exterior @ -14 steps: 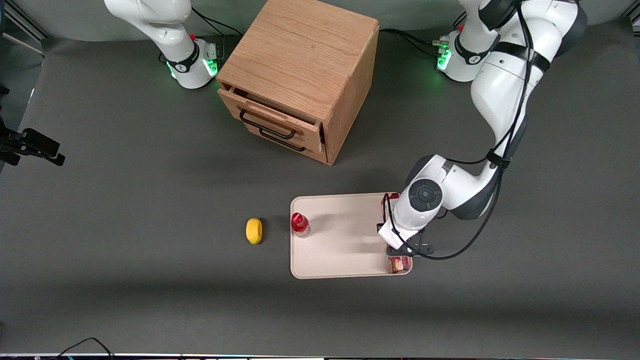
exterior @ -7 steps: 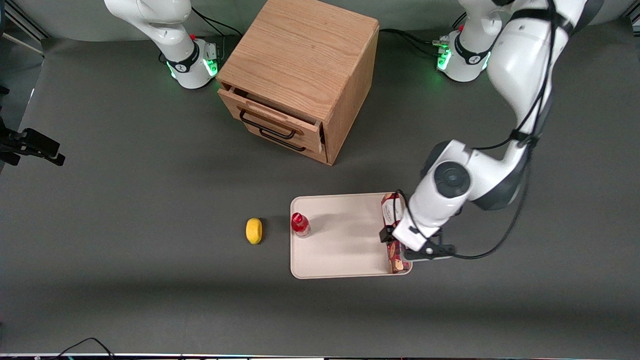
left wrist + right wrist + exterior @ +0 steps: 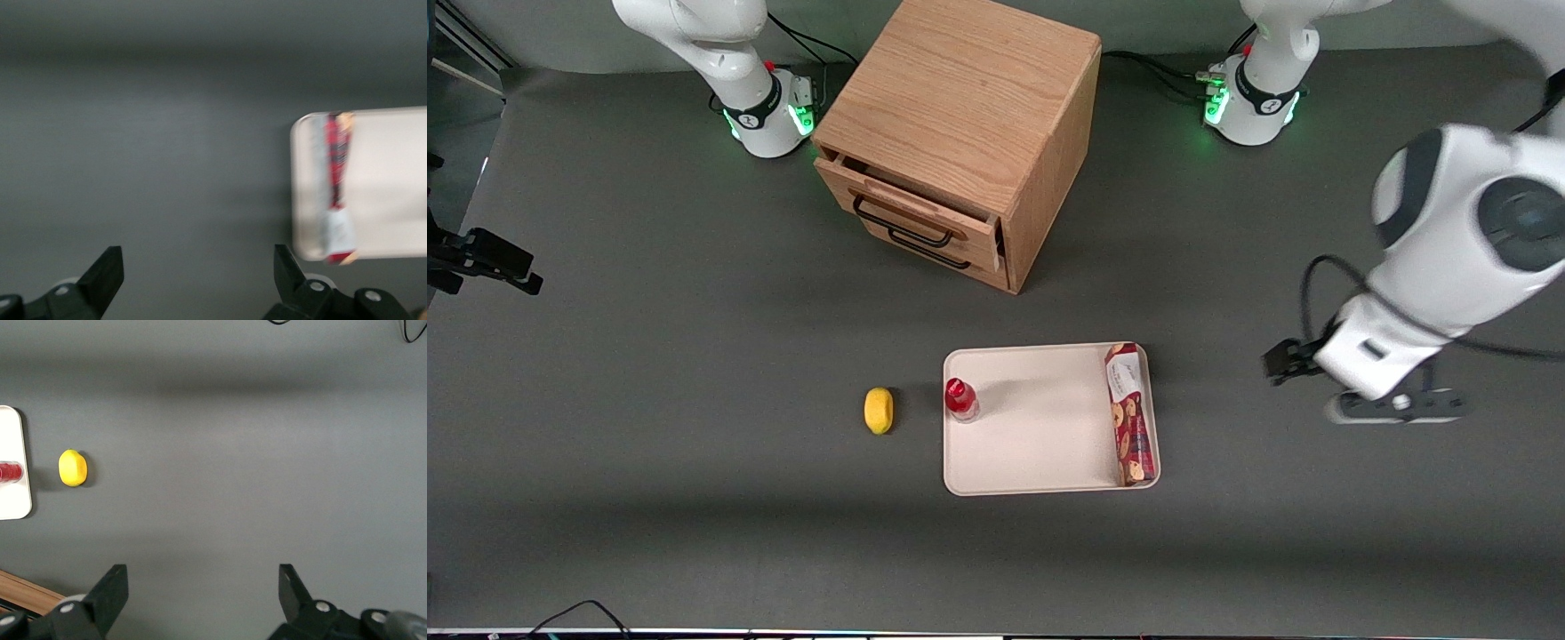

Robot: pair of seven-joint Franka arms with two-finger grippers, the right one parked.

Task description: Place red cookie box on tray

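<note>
Two items on the tray: the red cookie box (image 3: 1131,414) and a small red-capped bottle (image 3: 960,399).
Red cookie box: lies flat inside the tray (image 3: 1040,444), along the short rim at the working arm's end, touching or just beside that rim; its white-label end points away from the front camera, its cookie-printed end reaches the tray corner nearest that camera.
Box in the left wrist view: the red cookie box (image 3: 337,187) runs along one short edge of the tray (image 3: 393,187), nothing gripping it.
Bottle: upright at the tray's rim toward the parked arm's end, well apart from the box.
Gripper (image 3: 1392,407): hangs over bare table toward the working arm's end, well apart from the tray; in the left wrist view its fingers (image 3: 107,270) stand wide apart with only grey table between them, holding nothing.
Lemon (image 3: 879,410): on the table near the bottle, outside the tray.
Wooden drawer cabinet (image 3: 960,133): farther from the front camera than the tray, its top drawer slightly open.
</note>
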